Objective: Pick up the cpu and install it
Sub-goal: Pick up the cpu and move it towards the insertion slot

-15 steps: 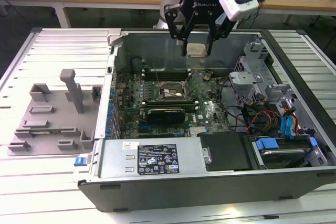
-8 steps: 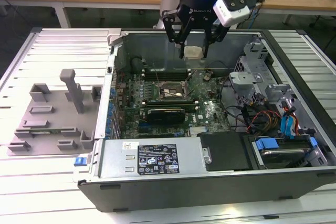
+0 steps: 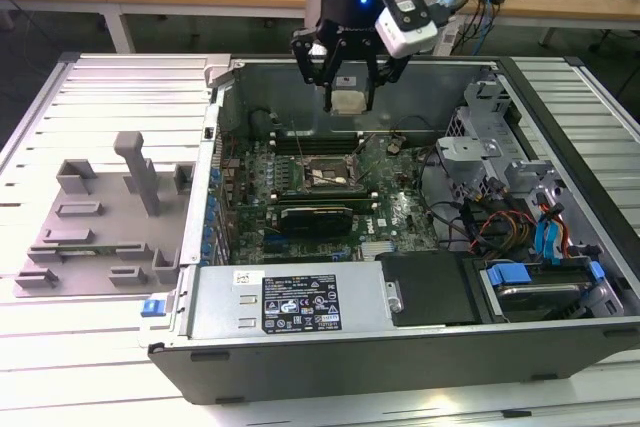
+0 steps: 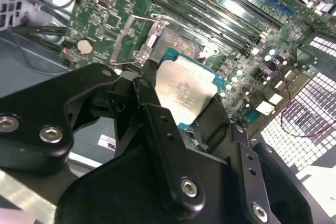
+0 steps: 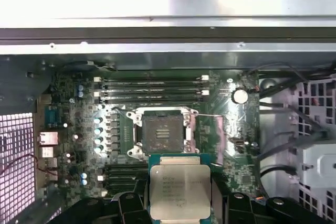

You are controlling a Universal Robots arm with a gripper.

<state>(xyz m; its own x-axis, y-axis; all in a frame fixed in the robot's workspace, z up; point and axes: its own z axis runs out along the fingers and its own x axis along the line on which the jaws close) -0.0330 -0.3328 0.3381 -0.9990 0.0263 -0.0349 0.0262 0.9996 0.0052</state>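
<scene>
The cpu (image 3: 348, 101), a small square chip with a silvery metal top, hangs in the air above the open computer case, and my gripper (image 3: 348, 105) is shut on it. The wrist views look down past the chip (image 5: 180, 187) (image 4: 184, 94), which sits between the black fingers (image 4: 157, 129). Below lies the green motherboard (image 3: 395, 209) with its open cpu socket (image 5: 160, 134) (image 3: 327, 176), its metal frame lifted and the retaining lever swung out. The chip is well above the socket and toward the back of the case.
The case (image 3: 300, 357) lies open on a slatted metal table (image 3: 90, 97). A grey fixture block (image 3: 105, 212) stands at the exterior view's left. Drive cages, cables (image 3: 490, 222) and a power supply (image 3: 300, 302) crowd the case's sides. Memory slots (image 5: 152, 88) run beside the socket.
</scene>
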